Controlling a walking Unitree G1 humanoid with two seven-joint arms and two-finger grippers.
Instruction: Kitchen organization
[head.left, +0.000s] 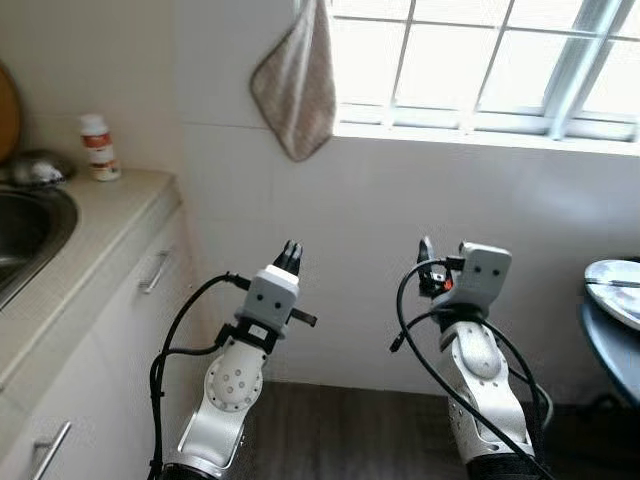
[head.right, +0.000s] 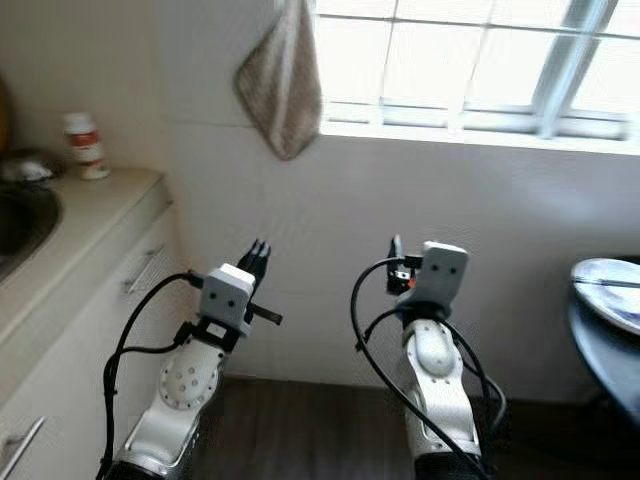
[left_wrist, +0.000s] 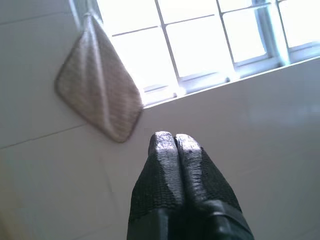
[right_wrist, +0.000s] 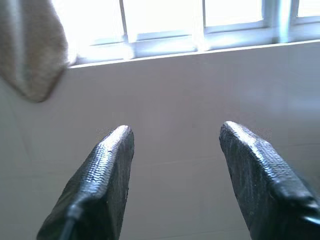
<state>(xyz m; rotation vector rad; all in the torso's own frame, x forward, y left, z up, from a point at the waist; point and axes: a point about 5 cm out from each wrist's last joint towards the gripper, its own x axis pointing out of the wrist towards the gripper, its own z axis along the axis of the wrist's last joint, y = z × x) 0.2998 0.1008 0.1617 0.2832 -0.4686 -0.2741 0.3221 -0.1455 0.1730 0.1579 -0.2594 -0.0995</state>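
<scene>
Both silver arms raised in foreground, aimed at a white tiled wall (head.left: 400, 250). Left end effector (head.left: 291, 255): fingers pressed together, holding nothing; the left wrist view shows the fingertips (left_wrist: 165, 145) touching. Right end effector (right_wrist: 175, 135): fingers spread wide, nothing between them.

Dark wood floor (head.left: 330, 420) below the arms. Beige bench (head.left: 100, 230) runs along the left side, with a steel sink (head.left: 25, 235) set into it and white cabinet fronts with bar handles (head.left: 155, 272) beneath.

At the bench's back corner stands a small white bottle with a red label (head.left: 99, 147), upright.

Tan cloth (head.left: 296, 85) hangs on the wall beside the bright barred window (head.left: 480, 60).

Far right: dark round table (head.left: 605, 345) carrying a white plate (head.left: 615, 290).
</scene>
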